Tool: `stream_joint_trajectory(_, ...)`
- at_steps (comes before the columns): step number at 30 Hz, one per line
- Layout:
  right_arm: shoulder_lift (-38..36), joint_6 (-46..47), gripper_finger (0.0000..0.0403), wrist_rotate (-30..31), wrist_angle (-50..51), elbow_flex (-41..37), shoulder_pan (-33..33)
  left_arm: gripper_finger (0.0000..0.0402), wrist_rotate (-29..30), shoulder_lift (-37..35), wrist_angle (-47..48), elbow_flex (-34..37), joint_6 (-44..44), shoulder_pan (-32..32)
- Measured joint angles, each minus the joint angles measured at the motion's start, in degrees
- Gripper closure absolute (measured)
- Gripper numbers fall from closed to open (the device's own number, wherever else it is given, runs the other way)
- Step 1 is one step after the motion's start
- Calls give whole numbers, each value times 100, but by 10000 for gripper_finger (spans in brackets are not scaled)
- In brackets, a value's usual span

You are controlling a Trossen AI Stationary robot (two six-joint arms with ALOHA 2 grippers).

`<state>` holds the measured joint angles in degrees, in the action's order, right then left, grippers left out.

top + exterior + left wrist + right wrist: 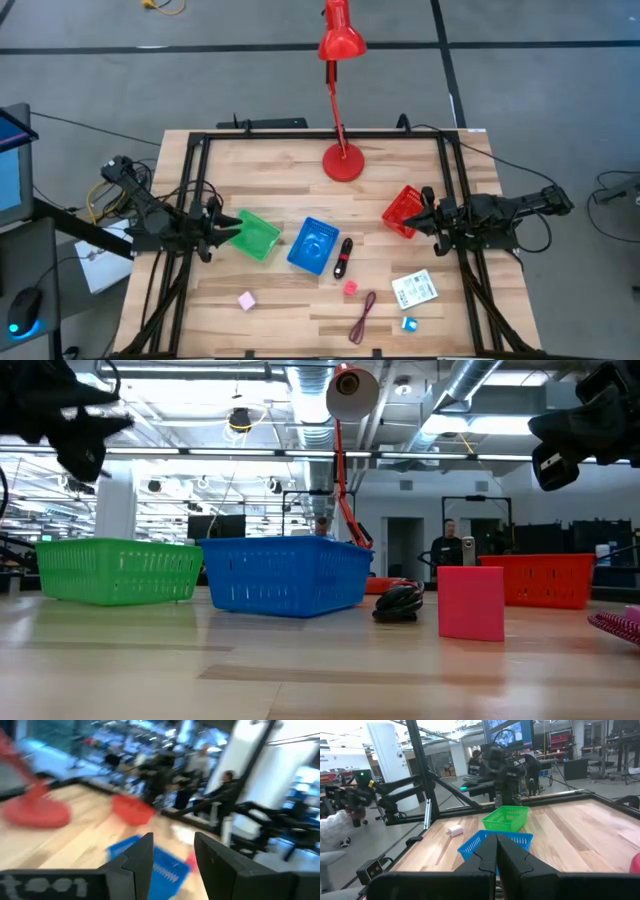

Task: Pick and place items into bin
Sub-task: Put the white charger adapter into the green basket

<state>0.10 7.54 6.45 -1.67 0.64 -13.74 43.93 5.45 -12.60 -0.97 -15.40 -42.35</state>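
Several small items lie on the near half of the table: a pink cube [246, 300], a red cube [351, 288], a bundled black cable with a red strap, a dark red looped cord [363, 317], a white printed packet [414, 290] and a tiny blue-white piece [408, 323]. The green bin [257, 236], blue bin [314, 246] and red bin [404, 212] stand in a row. My left gripper [173, 852] is open and raised beside the green bin's left edge. My right gripper [496, 846] is shut and raised at the red bin's right edge. Neither touches anything.
A tall red desk lamp stands on its round base [344, 162] at the far middle of the table, its arm leaning over the far edge. Black frame rails [186, 200] run along the table's left, right and far sides. People show in the room beyond.
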Motion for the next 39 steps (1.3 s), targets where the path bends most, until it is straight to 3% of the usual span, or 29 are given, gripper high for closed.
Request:
stream_joint_trajectory(6,0,1,403,1,0,0,0,271,-681,702,-1958,-183,2044,0)
stream_joint_trajectory(10,0,-1,403,1,0,0,0,271,-470,1593,-1738,-835,2842,0)
stream_joint_trajectory(15,0,-1,403,1,0,-1,0,258,-118,3137,-1220,-2158,3500,9)
stream_joint_trajectory(21,0,-1,403,1,0,0,2,227,222,4882,1322,-3616,2063,7)
stream_joint_trajectory(26,0,-1,403,1,0,0,2,203,244,6004,2644,-4471,1076,9)
stream_joint_trajectory(33,0,-1,403,1,15,0,0,192,-1257,6824,3521,-5223,169,-51)
stream_joint_trajectory(39,2,1,403,1,20,0,0,195,-2180,7082,3961,-5318,-556,-81)
